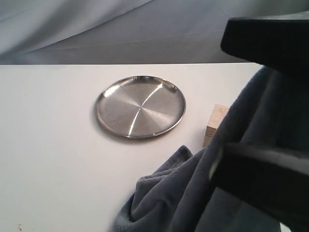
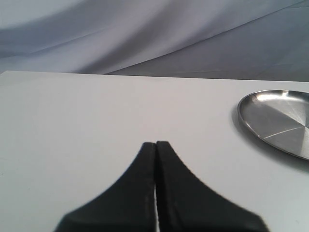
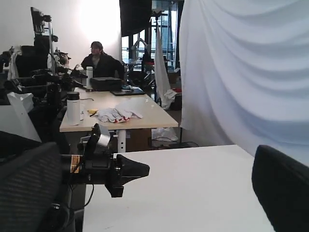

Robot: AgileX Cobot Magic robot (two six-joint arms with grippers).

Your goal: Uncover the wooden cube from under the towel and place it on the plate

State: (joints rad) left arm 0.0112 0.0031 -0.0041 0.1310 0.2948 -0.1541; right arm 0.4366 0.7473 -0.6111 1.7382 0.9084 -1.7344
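Right of the plate (image 1: pixel 140 107), apart from its rim, the cube (image 1: pixel 216 121) stands on the worktop (image 1: pixel 48 145) with only its left part showing. The towel (image 1: pixel 241 145) covers the rest and rises in a tall heap on the exterior view's right side.

The right hand (image 3: pixel 157 162) is released, jaws wide apart, and its wrist view shows nothing between them. From outside, its dark fingers (image 1: pixel 263 181) sit above and below the heaped cloth; I cannot tell whether a fold hangs on one. The left hand (image 2: pixel 155 145) is clenched on nothing over bare worktop, apart from the plate.

The uncovering looks about half done. To do it well, the cloth should travel away from the plate, so that no fold drags the cube or slides onto the dish. A pinch on a thick fold near the cube, then a lift before the pull, would likely free the block without tipping it. Once it is bare, the wide jaws should straddle two flat sides squarely, since the sharp edges give a poor hold. The steel looks slick, so a low, gentle release at the centre seems wise.
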